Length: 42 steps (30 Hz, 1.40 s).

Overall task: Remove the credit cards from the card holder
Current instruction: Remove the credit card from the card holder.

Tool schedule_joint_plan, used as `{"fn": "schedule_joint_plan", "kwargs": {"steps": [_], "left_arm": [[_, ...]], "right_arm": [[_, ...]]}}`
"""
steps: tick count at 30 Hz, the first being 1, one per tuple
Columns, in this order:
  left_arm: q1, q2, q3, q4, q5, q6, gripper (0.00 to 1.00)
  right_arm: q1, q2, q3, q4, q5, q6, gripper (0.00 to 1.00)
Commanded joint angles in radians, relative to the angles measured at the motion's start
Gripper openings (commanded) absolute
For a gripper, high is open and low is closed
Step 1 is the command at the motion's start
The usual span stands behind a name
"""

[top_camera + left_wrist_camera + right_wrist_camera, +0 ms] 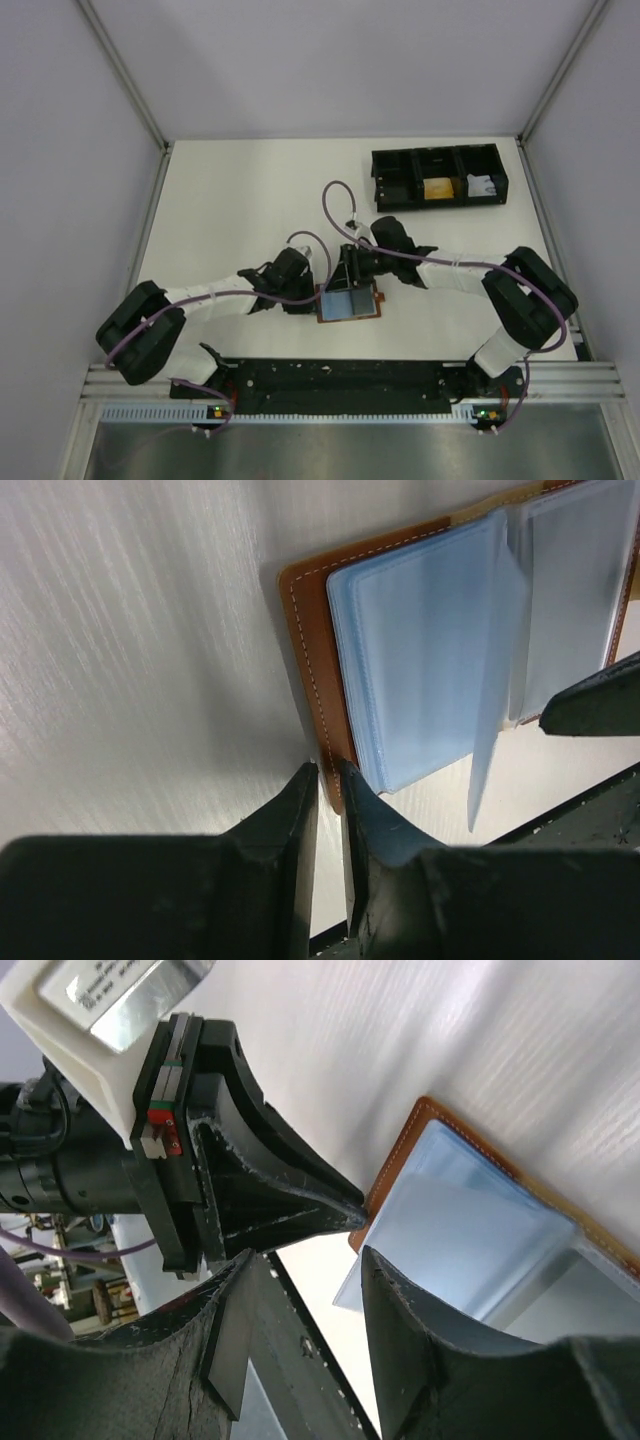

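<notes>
The brown card holder (pixel 371 308) lies open on the table near the front edge, its pale blue plastic sleeves (pixel 420 660) facing up. No credit cards can be made out in the sleeves. My left gripper (pixel 328 772) is shut on the leather cover's near corner (pixel 305 630). One sleeve (pixel 492 700) stands up from the stack. My right gripper (pixel 305 1260) hovers open over the holder's far side, and the loose sleeve's corner (pixel 430 1230) lies beside its right finger. The left gripper's tip (pixel 300 1195) shows in the right wrist view, touching the brown corner.
A black three-compartment tray (pixel 391 176) stands at the back right, with a yellowish item (pixel 437 189) and a white item (pixel 481 185) in it. The black base rail (pixel 340 378) runs just in front of the holder. White walls close the table on three sides.
</notes>
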Motion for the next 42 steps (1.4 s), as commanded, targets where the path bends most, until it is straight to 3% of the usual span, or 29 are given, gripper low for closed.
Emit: {"fn": "schedule_joint_plan", "kwargs": {"steps": [1,7,10,13,25,34,42], "left_arm": [[-0.003,-0.086,-0.054,-0.012,-0.088,-0.037,0.23],[0.004,-0.258,-0.089,-0.027,-0.185,-0.066,0.39],[0.004,-0.295,-0.062,-0.03,-0.151,-0.045,0.47],[0.003,-0.277,-0.016,-0.024,-0.06,-0.037,0.47],[-0.039,-0.057,0.13,0.034,0.056,-0.003,0.36],[-0.039,0.076,0.107,0.082,0.063,-0.018,0.26],[-0.039,0.101,0.057,0.1,0.053,-0.04,0.2]], "right_arm": [[0.015,0.013,0.065,-0.036,0.023,-0.05,0.45],[-0.001,-0.103,0.083,-0.221,0.172,-0.169,0.45],[-0.03,-0.169,0.046,-0.255,0.262,-0.181,0.48],[-0.06,-0.183,0.019,-0.283,0.298,-0.195,0.49],[-0.103,-0.155,-0.046,-0.288,0.371,-0.201,0.49],[-0.105,-0.11,-0.046,-0.28,0.344,-0.209,0.49],[-0.105,-0.073,-0.052,-0.262,0.318,-0.206,0.49]]}}
